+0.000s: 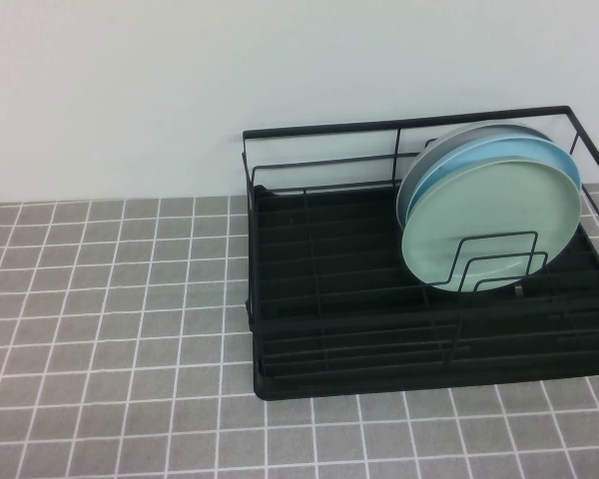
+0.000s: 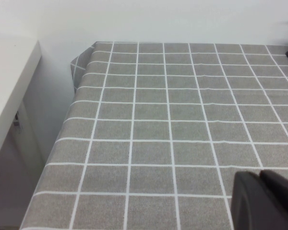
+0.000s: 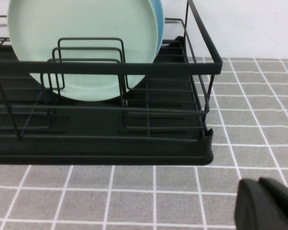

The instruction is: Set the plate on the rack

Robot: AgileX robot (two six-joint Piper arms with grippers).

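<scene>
Already the plate [image 1: 489, 225] stands upright in the rack [image 1: 319, 329], far right on the table [image 1: 100, 329], propped by wire dividers w/ a blue plate [image 1: 564, 160] behind. Left end effector [image 2: 264, 201] & right end effector [image 3: 269, 203] hang clear nearby; can't tell if open.

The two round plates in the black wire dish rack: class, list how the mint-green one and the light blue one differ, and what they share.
1. Colour: the matte mint-green plate is pale green; the light blue plate is blue.
2. Position: the green plate stands in front, its face fully visible; the blue plate stands behind it, only its rim showing.

Shared: both are round, similar in size, and stand on edge in the black wire dish rack.
</scene>
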